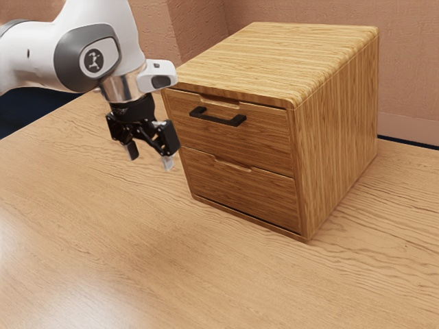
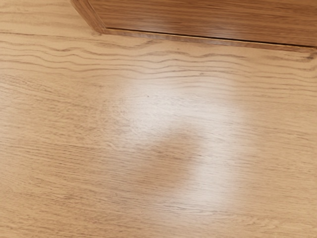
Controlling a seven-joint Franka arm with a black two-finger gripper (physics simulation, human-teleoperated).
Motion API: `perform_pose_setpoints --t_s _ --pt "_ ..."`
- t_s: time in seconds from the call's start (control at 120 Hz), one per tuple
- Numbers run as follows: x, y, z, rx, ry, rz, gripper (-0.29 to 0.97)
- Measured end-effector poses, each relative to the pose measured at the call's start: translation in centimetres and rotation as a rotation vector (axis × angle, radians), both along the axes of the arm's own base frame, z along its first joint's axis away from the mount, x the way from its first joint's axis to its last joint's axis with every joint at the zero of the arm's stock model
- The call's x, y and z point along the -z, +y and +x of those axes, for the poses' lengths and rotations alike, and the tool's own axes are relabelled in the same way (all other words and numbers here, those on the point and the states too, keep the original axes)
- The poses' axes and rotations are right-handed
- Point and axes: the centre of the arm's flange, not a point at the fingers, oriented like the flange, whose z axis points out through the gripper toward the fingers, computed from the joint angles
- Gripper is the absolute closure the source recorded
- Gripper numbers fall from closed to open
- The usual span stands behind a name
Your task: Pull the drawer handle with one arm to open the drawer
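End effector (image 1: 149,156): fingers spread, gripping nothing, hanging above the counter (image 1: 103,240), near the cabinet's (image 1: 329,123) front corner. Black handle (image 1: 217,117): on the top drawer (image 1: 260,140), apart from the fingers. The drawer looks closed.
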Motion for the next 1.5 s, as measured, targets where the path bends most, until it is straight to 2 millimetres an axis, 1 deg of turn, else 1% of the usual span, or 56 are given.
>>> perform_pose_setpoints --t_s 0.208,0.275,0.3,0.317,0.358,0.392,0.433,0.483,0.642,0.792,0.9,1.083,1.133,1.167,1.233,1.283,1.325,1.433,1.5 --pt "-0.1 1.0 -0.2 -0.011 -0.001 -0.001 0.00" --pt "-0.9 1.2 -0.5 -0.015 -0.017 -0.015 0.00" --pt "-1.8 1.3 -0.6 -0.019 -0.032 -0.022 0.00" --pt "-2.8 1.4 -0.8 -0.021 -0.052 -0.024 0.00" --pt "-7.1 1.4 -2.2 -0.023 -0.133 -0.025 0.00" --pt "-9.4 1.5 -3.2 -0.034 -0.175 -0.028 0.00" --pt "-10.8 1.6 -3.9 -0.063 -0.199 -0.035 0.00" --pt "-11.4 1.9 -4.5 -0.134 -0.202 -0.048 0.00" --pt "-11.2 2.3 -4.8 -0.462 -0.181 -0.090 0.00" --pt "-10.5 1.3 -4.5 -0.685 -0.158 -0.123 0.00" --pt "-9.9 0.1 -3.7 -0.804 -0.152 -0.136 0.00" --pt "-10.3 -2.2 -3.0 -0.955 -0.178 -0.183 0.00" --pt "-9.9 -2.7 -2.4 -0.993 -0.189 -0.194 0.00" --pt "-9.3 -3.1 -2.0 -1.019 -0.195 -0.197 0.00" --pt "-8.2 -3.9 -2.0 -1.060 -0.213 -0.200 0.00" --pt "-7.5 -4.8 -1.7 -1.081 -0.231 -0.205 0.00" --pt "-7.1 -6.0 -1.4 -1.091 -0.248 -0.214 0.00" --pt "-7.2 -10.3 -0.8 -1.096 -0.292 -0.259 0.00" --pt "-6.7 -12.7 -1.0 -1.100 -0.300 -0.279 0.00"
